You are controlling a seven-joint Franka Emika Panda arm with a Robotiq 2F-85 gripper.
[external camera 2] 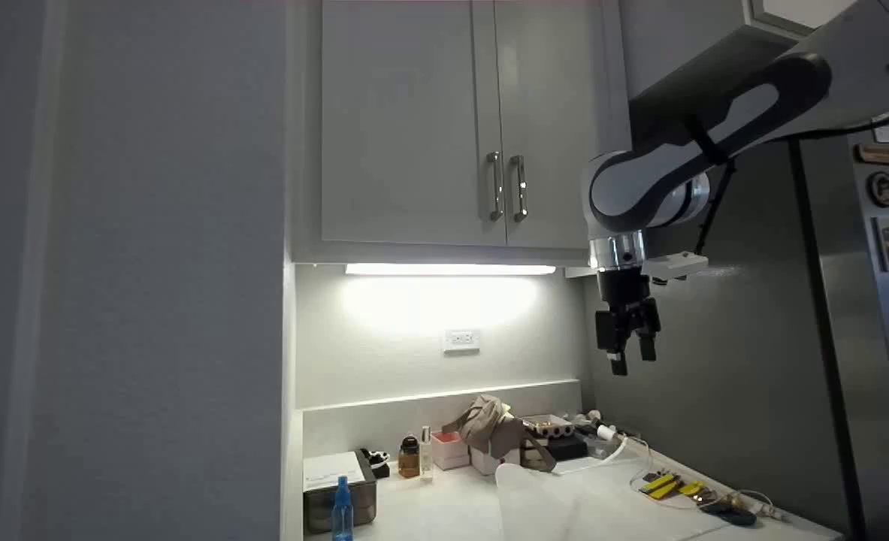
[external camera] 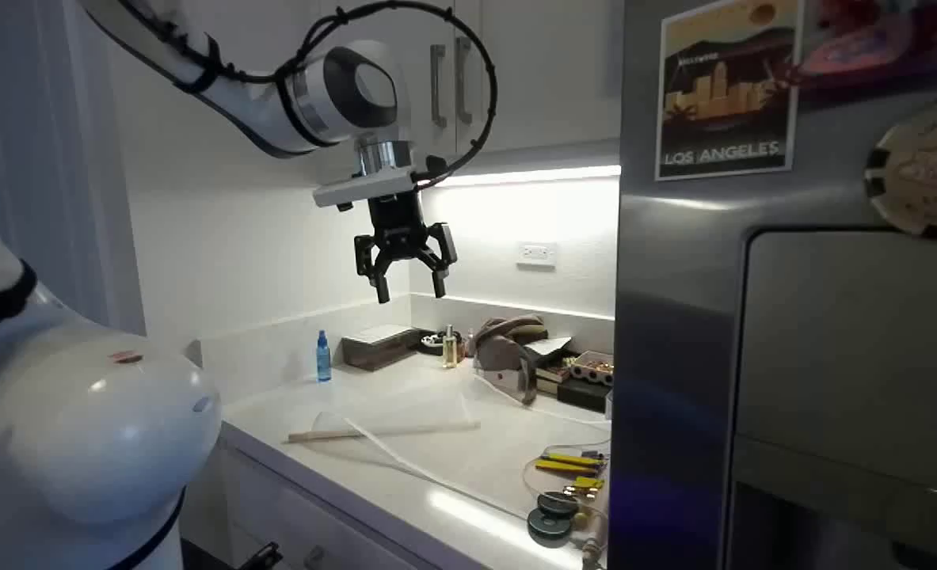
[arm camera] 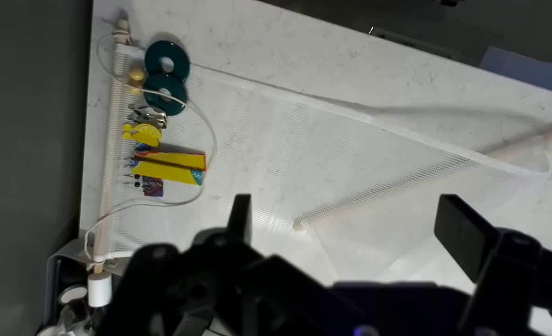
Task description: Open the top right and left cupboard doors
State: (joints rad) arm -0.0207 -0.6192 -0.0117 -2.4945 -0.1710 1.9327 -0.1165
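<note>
The left cupboard door (external camera 2: 399, 128) and right cupboard door (external camera 2: 553, 128) are plain white panels with long silver handles, side by side above the lit counter. Both look shut. In an exterior view the arm partly hides the left door (external camera: 422, 36), while the right door (external camera: 547, 79) shows beside it. The left handle (external camera 2: 495, 186) and right handle (external camera 2: 520, 188) stand close together at the lower inner edges. My gripper (external camera: 411, 291) points down, open and empty, below door level and above the counter. In an exterior view my gripper (external camera 2: 633, 358) is right of the doors. The wrist view shows the open fingers (arm camera: 345, 205) but no doors.
The steel fridge (external camera: 682, 317) stands beside the counter (external camera: 278, 404). A blue spray bottle (external camera: 323, 358), a dark box (external camera: 373, 348) and a brown cap (external camera: 508, 356) are at the back. White mesh (arm camera: 257, 140), yellow items (arm camera: 168, 170) and green discs (arm camera: 166, 77) lie in front.
</note>
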